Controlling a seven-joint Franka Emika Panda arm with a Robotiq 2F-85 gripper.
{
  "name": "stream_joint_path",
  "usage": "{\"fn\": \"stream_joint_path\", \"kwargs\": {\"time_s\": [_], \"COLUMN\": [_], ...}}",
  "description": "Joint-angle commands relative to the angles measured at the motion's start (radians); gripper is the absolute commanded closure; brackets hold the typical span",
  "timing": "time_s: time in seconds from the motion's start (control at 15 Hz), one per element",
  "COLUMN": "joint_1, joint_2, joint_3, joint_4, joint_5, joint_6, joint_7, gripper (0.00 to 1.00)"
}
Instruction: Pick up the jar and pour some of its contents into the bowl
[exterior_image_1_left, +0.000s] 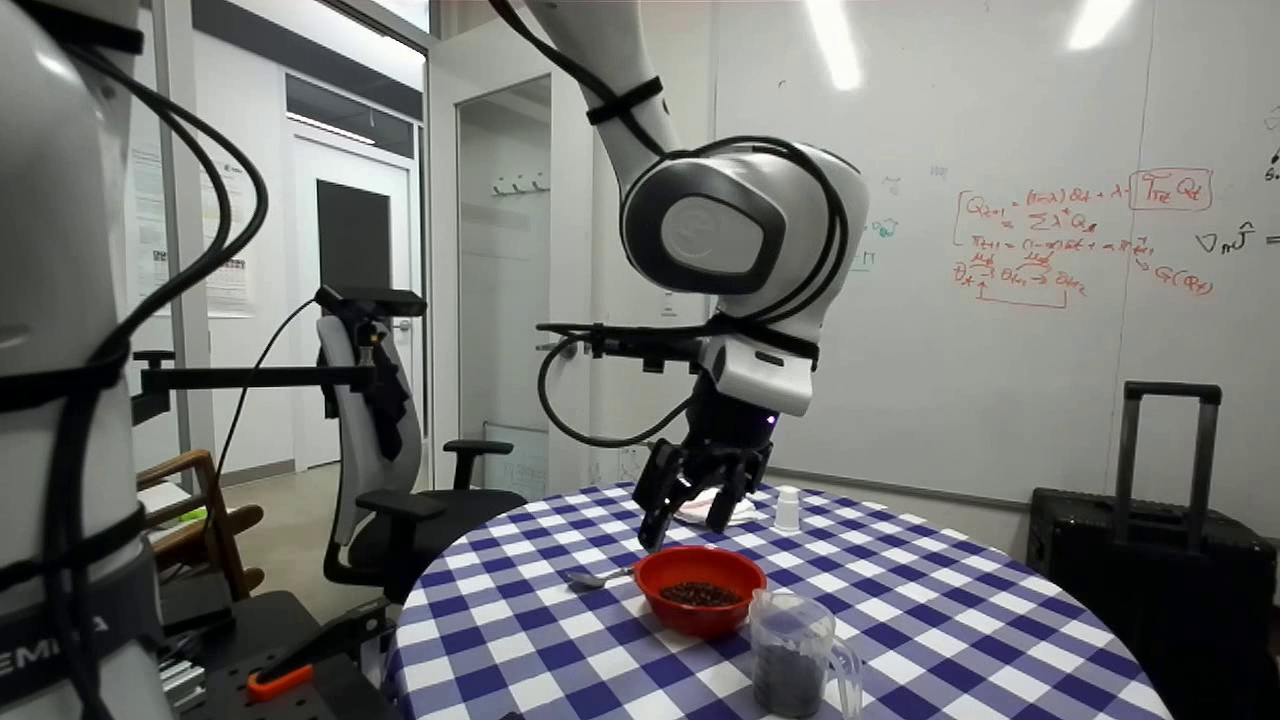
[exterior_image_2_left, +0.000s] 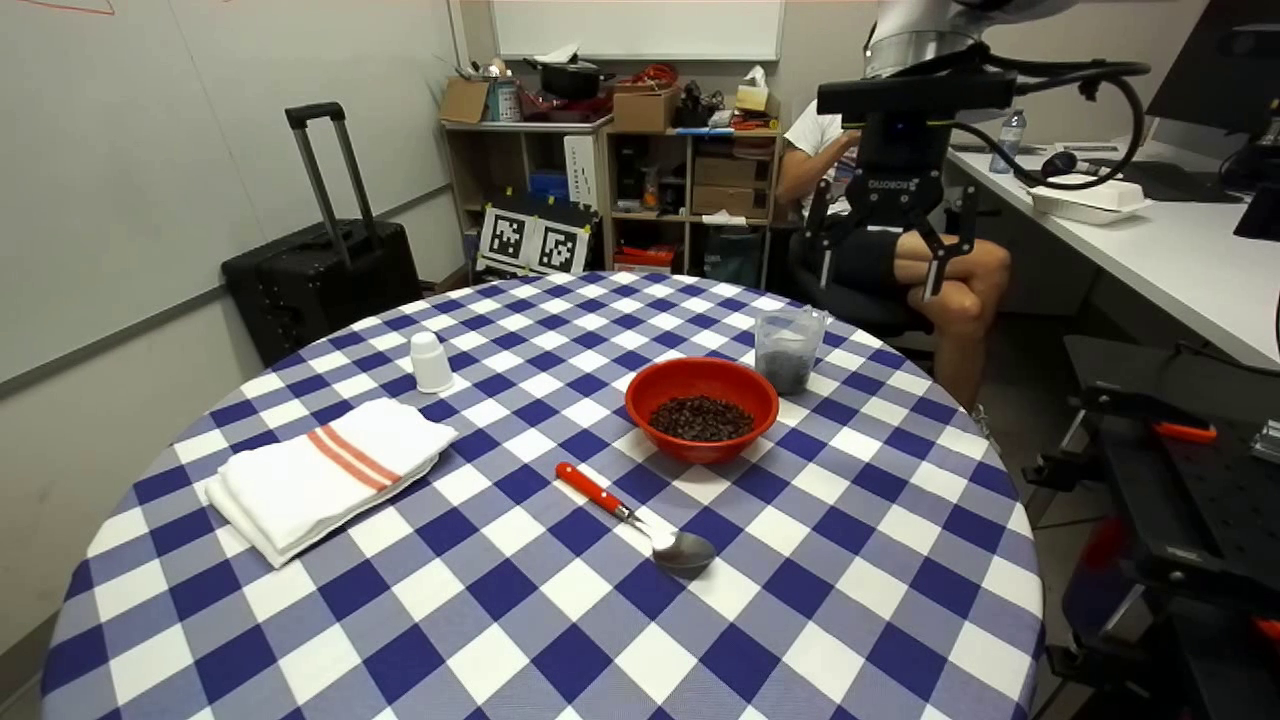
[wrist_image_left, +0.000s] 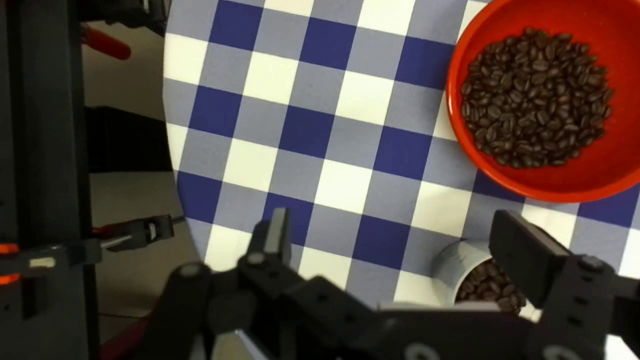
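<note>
Gripper (exterior_image_2_left: 879, 278) spread wide, holding nothing, with clear handled jug (exterior_image_1_left: 792, 635) of coffee beans (wrist_image_left: 487, 285) upright below it, partly behind one finger (wrist_image_left: 522, 260) in wrist view.

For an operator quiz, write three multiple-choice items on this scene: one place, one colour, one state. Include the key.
1. Relative to the bowl, where is the jar?
A) Inside it
B) Beside it
C) Under it

2. What colour is the spoon handle?
A) Green
B) White
C) Red

3. How does the gripper stand?
A) Open
B) Shut on the jar
C) Shut on nothing

1: B, checked cloth shows between them in the wrist view.
2: C, it shows red in an exterior view.
3: A, its fingers are wide apart in the wrist view.
</note>
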Motion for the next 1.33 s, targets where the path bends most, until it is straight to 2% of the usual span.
{"fn": "stream_joint_path", "kwargs": {"time_s": [0.0, 0.27, 0.47, 0.6, 0.87, 1.27], "joint_1": [-0.024, -0.030, -0.016, -0.005, 0.007, 0.001], "joint_2": [-0.037, -0.014, 0.026, 0.058, 0.115, 0.172], "joint_3": [-0.003, -0.006, -0.012, -0.018, -0.016, -0.024], "joint_4": [-0.058, -0.044, -0.025, -0.013, 0.016, 0.055], "joint_5": [0.084, 0.126, 0.082, 0.034, -0.037, -0.087], "joint_6": [0.092, 0.242, 0.388, 0.443, 0.470, 0.451], "joint_7": [0.075, 0.177, 0.315, 0.393, 0.456, 0.418], "gripper": [0.00, 0.00, 0.00, 0.00, 0.00, 0.00]}}
